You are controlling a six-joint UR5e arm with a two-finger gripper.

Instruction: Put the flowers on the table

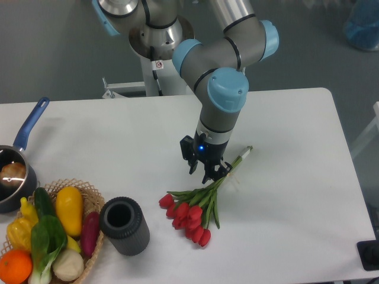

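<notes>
Where the arm reaches down over the middle of the white desk [284, 118], the flowers [195, 207] lie flat on its surface: a bunch of red tulip heads fanned toward the front left, with green leaves spreading among them and long green stems drawn together into 1 bundle that runs up and to the right, ending in a pale cut tip near the desk's centre. The black tool [207, 171] stands directly above the stems, at about their midpoint, its blue indicator lit; whether its jaws are parted or closed around the stems cannot be told from this view. Front left of the blooms stands a dark grey cylinder [124, 225], open at the top. To its left, a wicker basket [89, 192] holds yellow, orange, green and purple produce, and a blue-handled pan [18, 160] sits at the left edge.
</notes>
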